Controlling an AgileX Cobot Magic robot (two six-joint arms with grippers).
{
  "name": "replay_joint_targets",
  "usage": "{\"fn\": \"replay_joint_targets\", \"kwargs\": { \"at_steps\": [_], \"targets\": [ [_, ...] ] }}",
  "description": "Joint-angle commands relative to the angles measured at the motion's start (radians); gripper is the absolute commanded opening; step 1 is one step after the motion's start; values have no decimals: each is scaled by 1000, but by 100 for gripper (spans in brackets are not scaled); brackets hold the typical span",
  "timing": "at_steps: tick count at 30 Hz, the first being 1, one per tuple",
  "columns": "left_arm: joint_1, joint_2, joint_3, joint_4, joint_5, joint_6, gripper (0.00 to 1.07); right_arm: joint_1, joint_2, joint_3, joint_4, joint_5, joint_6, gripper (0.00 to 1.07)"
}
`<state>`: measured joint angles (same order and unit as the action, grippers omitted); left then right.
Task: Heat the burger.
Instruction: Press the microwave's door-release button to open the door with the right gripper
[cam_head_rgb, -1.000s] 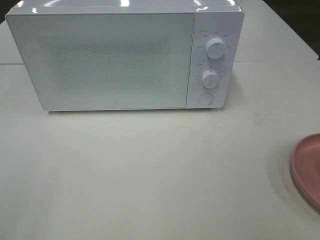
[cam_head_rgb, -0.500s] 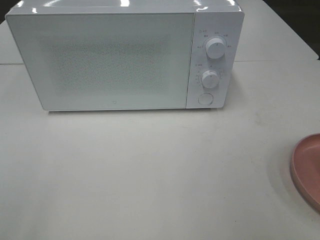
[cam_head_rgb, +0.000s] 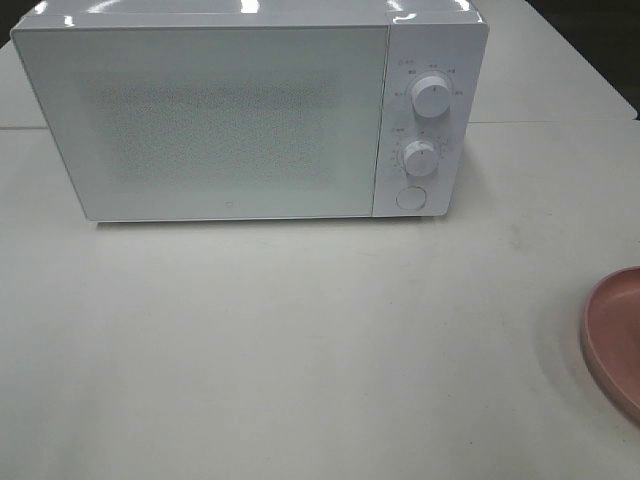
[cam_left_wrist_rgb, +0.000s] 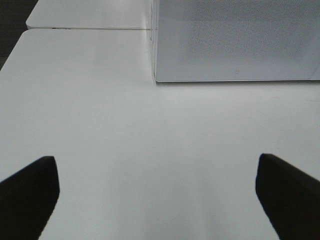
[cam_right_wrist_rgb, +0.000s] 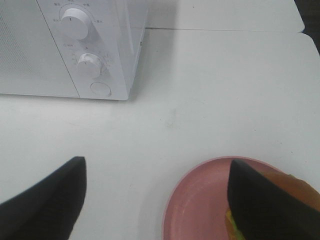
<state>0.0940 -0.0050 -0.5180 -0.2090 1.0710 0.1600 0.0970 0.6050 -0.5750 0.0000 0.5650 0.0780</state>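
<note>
The burger (cam_right_wrist_rgb: 299, 187) lies on a round pink plate (cam_right_wrist_rgb: 200, 200). In the right wrist view only a strip of its brown bun and a bit of green lettuce show past one dark finger (cam_right_wrist_rgb: 265, 205). My right gripper (cam_right_wrist_rgb: 155, 200) is open wide above the table and the plate's near side, with nothing between its fingers. My left gripper (cam_left_wrist_rgb: 157, 200) is also open wide over bare table, in front of the white microwave (cam_left_wrist_rgb: 235, 40). In the exterior high view the microwave (cam_head_rgb: 250, 110) has its door shut. Neither gripper nor the burger shows there.
The microwave has two knobs (cam_head_rgb: 431, 95) and a round button (cam_head_rgb: 410, 198) on its right panel. An edge of the pink plate (cam_head_rgb: 612, 340) shows at the right border of the exterior high view. The white table (cam_head_rgb: 300, 340) spreads in front of the microwave.
</note>
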Motion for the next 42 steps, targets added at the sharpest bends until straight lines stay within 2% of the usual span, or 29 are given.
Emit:
{"fn": "replay_joint_targets", "kwargs": {
  "at_steps": [1, 20, 27, 42],
  "targets": [
    [3, -16, 2, -10, 2, -5, 100, -2, 48, -4, -7, -70, -12, 76],
    [3, -16, 2, -10, 2, -5, 100, 7, 382, -4, 0, -376, -13, 76],
    [3, -16, 2, -10, 2, -5, 100, 141, 484, -4, -8, -501, 9, 76],
    [3, -16, 2, -10, 2, -5, 100, 306, 709, -4, 76, -695, 17, 76]
  ]
}}
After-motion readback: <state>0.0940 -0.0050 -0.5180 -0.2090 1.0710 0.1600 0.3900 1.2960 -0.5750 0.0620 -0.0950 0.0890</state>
